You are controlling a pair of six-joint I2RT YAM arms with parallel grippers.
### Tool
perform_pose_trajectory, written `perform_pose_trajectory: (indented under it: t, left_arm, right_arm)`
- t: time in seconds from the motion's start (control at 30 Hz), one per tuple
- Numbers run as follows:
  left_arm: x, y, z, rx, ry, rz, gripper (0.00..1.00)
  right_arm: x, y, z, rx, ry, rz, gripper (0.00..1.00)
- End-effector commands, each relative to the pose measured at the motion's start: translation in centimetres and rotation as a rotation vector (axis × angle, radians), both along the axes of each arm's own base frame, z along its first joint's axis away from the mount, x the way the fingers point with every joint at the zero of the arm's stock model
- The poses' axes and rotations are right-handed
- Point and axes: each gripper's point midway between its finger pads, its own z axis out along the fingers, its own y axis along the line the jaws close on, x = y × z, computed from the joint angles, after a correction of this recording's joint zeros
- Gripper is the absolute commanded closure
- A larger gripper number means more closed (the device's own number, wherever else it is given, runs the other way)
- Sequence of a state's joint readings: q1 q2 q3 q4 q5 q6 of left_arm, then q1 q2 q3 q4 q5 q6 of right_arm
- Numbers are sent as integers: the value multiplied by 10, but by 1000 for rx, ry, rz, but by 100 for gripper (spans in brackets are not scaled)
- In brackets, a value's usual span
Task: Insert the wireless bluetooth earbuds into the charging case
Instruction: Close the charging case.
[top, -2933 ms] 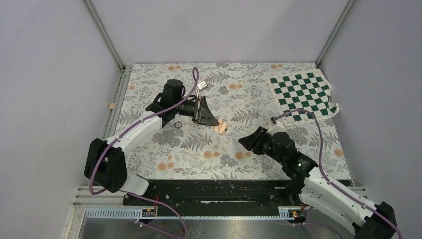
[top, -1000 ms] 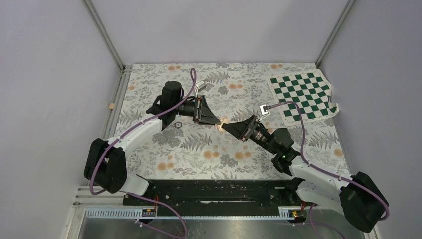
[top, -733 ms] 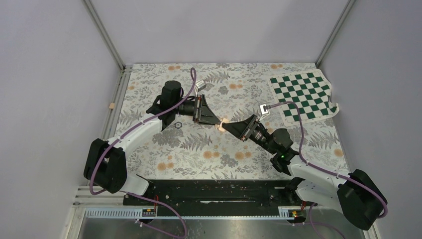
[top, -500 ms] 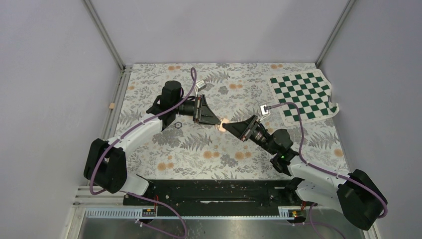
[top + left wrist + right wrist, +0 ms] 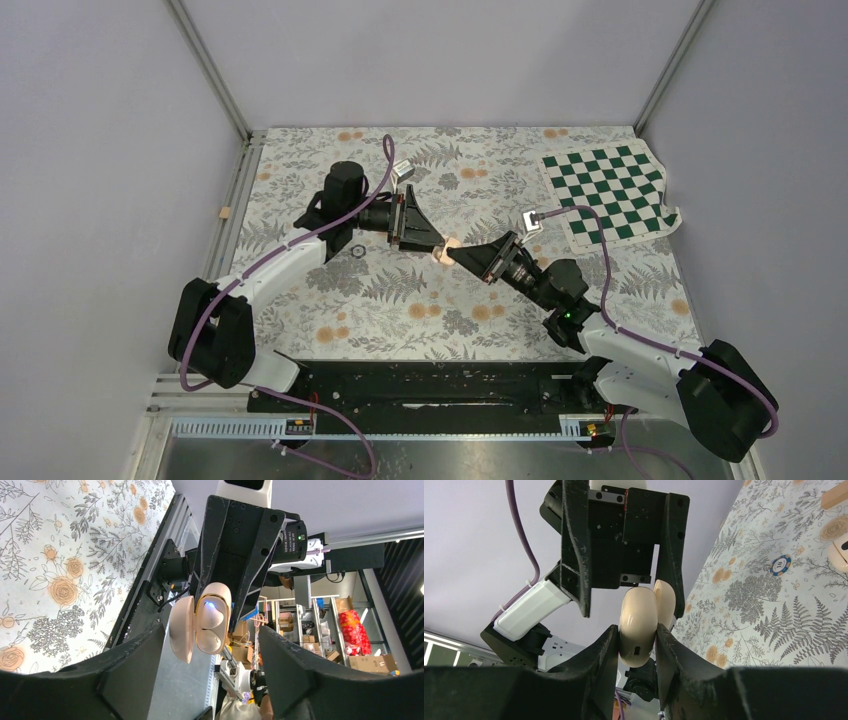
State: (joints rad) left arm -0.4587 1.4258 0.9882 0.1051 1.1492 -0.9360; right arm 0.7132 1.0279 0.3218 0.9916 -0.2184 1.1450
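- Top external: Your two arms reach in over the flower-printed table cloth (image 5: 400, 300) and their tips meet at mid-table. The charging case (image 5: 444, 251), a small peach-pink rounded shell, shows between the left gripper (image 5: 432, 243) and the right gripper (image 5: 458, 254). From here it is too small for you to tell what lies inside. A flat green-and-white checkered mat (image 5: 605, 195) lies at the far right corner. A small round chip (image 5: 357, 250) lies on the cloth just beside the left arm.
- Left wrist: Here you see the case open, with its smooth glossy lid swung out to the left on the hinge. The wireless bluetooth earbuds (image 5: 212, 618) both sit in the hollows of the case body, two pale rounded buds one above the other. A small bluish light glows just above the upper bud. The right gripper's matte black fingers come in from the far side and clamp the case body. Your left fingers (image 5: 130, 675) are broad and black. They stand apart with a gap on either side of the case and do not touch it.
- Right wrist: Your right fingers (image 5: 599, 670) press on both flanks of the egg-shaped case body and hold it clear of the cloth. The lid shows edge-on just behind the body. The left gripper faces you with its fingers spread to either side of the case. On the cloth at right lie a round blue-and-white chip (image 5: 779, 566) and a tan block (image 5: 835, 497) at the top edge.
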Motion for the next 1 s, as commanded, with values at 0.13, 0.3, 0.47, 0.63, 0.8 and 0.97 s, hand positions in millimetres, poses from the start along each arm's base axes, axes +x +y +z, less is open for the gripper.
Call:
perform_pose_trajectory:
  t: [0.13,0.3,0.47,0.63,0.8,0.97]
  left_arm:
    - [-7,6,29,-62,-109,-25,9]
    - [-6,8,31,-66,-114,-21,14]
    - [-1,11,27,-48,-98,4,14]
    - [11,11,-1,21,-23,66,6]
    - [11,8,5,-24,-13,66,4]
    - [5,2,2,-25,-4,41,4]
  right_arm:
    - [7,-4,5,-2,-24,-43,80]
    - [8,-4,3,-8,-20,-46,81]
    - [6,-3,6,4,-27,-40,81]
    - [4,1,18,28,-53,-10,81]
    - [5,4,19,38,-53,-2,81]
    - [5,10,26,72,-55,33,81]
